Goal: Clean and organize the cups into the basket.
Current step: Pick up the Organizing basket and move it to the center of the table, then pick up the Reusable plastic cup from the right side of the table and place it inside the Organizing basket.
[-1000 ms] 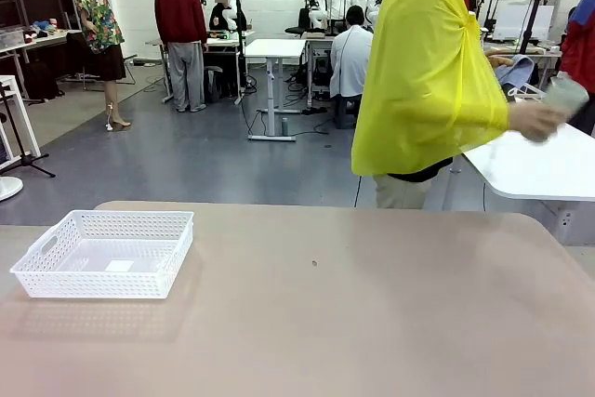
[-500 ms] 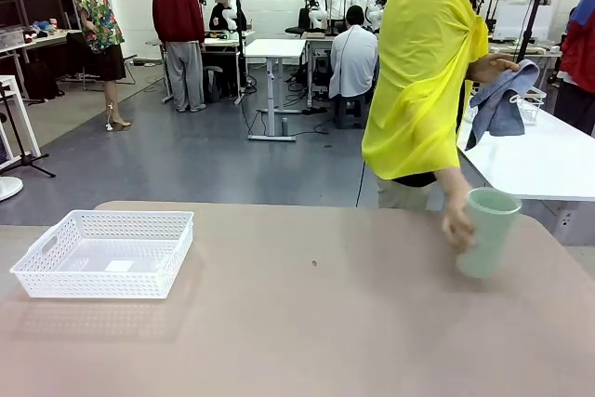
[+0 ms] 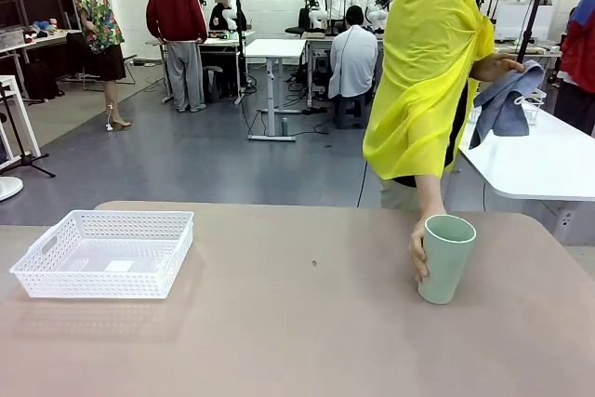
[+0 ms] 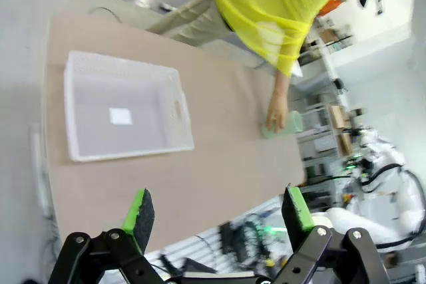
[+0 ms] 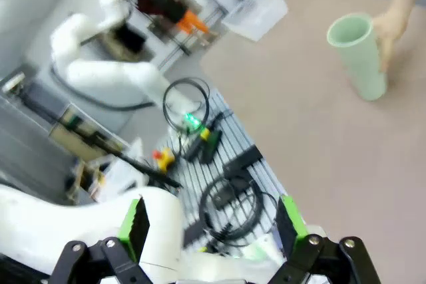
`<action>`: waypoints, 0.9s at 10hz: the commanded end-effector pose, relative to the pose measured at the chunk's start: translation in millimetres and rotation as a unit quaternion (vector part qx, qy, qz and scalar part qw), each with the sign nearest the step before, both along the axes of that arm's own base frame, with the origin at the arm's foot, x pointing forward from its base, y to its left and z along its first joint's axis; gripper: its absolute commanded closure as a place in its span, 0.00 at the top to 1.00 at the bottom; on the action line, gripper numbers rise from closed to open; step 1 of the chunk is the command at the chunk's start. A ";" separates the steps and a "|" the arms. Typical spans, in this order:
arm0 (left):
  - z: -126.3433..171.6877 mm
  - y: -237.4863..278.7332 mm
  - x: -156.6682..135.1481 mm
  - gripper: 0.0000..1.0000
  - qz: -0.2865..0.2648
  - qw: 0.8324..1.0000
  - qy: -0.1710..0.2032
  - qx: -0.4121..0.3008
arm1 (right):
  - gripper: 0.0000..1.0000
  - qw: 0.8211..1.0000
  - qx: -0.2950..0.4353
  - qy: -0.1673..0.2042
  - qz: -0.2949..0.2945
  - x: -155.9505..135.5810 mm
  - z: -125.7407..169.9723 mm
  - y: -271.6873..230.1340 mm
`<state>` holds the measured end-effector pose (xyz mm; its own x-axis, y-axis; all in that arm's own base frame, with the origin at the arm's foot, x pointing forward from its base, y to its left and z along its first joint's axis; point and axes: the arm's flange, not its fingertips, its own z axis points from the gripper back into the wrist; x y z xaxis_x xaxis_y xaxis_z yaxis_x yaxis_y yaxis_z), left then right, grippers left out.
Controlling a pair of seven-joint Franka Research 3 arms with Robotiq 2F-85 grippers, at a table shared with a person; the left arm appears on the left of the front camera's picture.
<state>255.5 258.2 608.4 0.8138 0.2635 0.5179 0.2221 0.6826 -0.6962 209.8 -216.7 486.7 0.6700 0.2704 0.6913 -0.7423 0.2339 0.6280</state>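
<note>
cup (image 3: 446, 259): stands up near worktop's (image 3: 307, 341) right edge; hand (image 3: 420, 250) on it | right gripper (image 5: 212, 204): nearer; wide, empty | left gripper (image 4: 217, 194): wide, empty | basket (image 3: 177, 246): left edge

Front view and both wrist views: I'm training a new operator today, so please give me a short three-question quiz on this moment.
1. True or false: the white basket holds no cup.
2. What touches the mint green cup as it stands upright on the table? A: the person's hand. B: nothing. C: the basket.
3. Fill in: the left gripper and the right gripper both have their jaws ____.
Key: 1 true; 2 A; 3 open.
</note>
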 end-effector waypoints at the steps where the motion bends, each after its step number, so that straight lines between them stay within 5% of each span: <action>1: 31.4 -21.5 10.6 1.00 -0.002 0.988 -0.005 0.157 | 1.00 0.977 -0.061 -0.183 0.087 21.3 -14.4 -12.2; 3: 42.0 -57.0 29.4 1.00 0.021 0.946 0.016 0.324 | 1.00 0.952 -0.100 -0.270 0.108 38.4 -23.2 16.5; 6: 28.5 -90.7 60.2 1.00 0.079 0.894 0.024 0.440 | 1.00 0.944 -0.095 -0.314 0.044 54.8 -35.7 45.5; 7: 24.2 -97.3 61.0 1.00 0.090 0.898 -0.005 0.430 | 1.00 0.948 -0.078 -0.308 0.009 54.8 -38.2 46.1; 8: 51.7 -83.4 57.4 1.00 0.049 0.904 0.000 0.425 | 1.00 0.944 -0.110 -0.300 0.079 55.1 -26.8 31.7; 9: 51.7 -83.4 57.4 1.00 0.049 0.904 0.000 0.425 | 1.00 0.944 -0.110 -0.300 0.079 55.1 -26.8 31.7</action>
